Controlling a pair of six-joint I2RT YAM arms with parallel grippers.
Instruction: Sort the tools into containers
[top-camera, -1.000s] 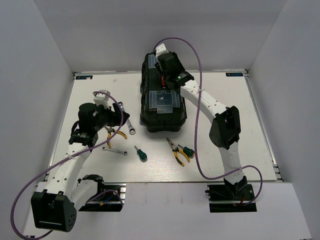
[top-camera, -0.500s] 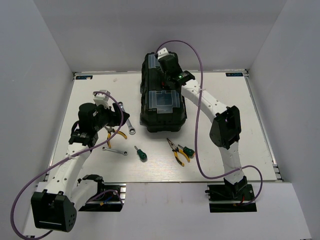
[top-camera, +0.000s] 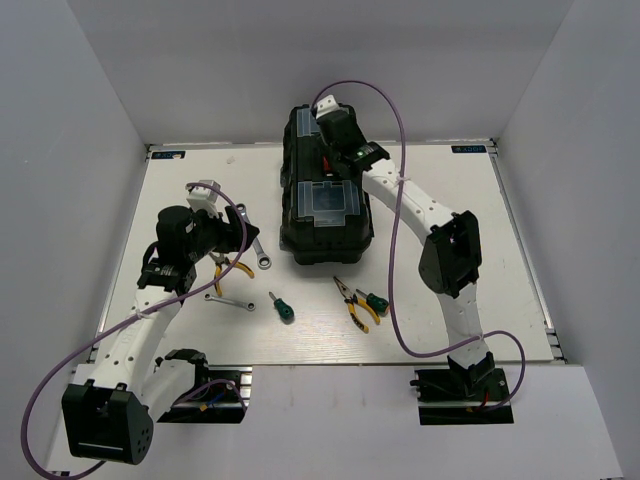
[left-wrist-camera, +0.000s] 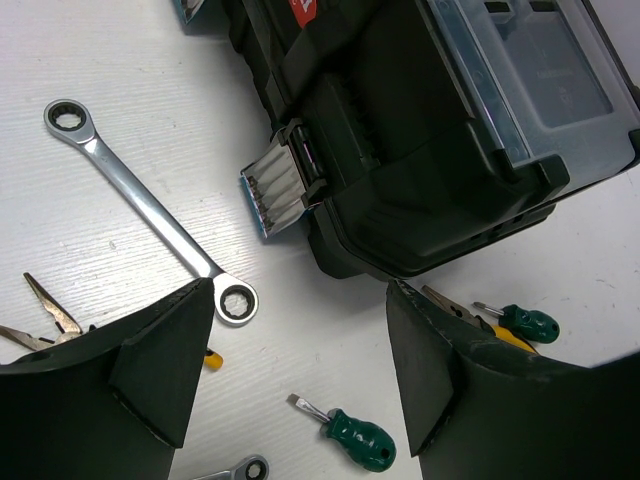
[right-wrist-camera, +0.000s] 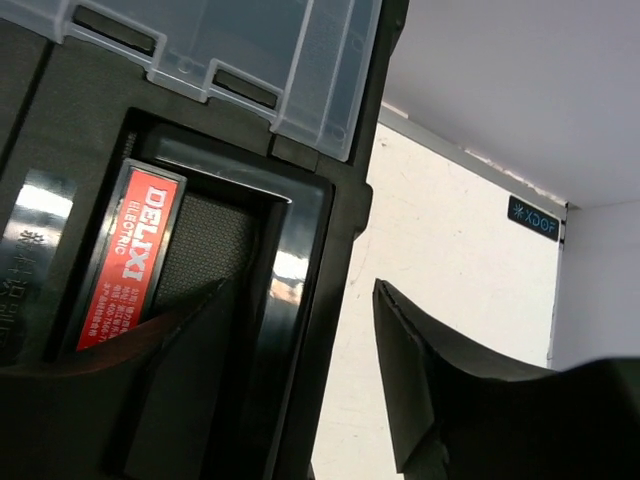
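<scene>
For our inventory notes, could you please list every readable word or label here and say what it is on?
"DELIXI ELECTRIC": white print on the red label on the black toolbox.
"XDOF": blue sticker at the far edge of the table.
Smaller lines on the red label: too small to read.

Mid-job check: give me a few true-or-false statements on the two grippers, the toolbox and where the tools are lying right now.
1. The left gripper and the right gripper are both open and hold nothing. True.
2. The right gripper hangs over bare table far from any container. False: it hangs over the toolbox, next to its red label.
3. The long wrench lies on the table, left of the toolbox. True.
4. One pair of pliers is inside the toolbox. False: the left pliers and the right pliers both lie on the table, outside it.
</scene>
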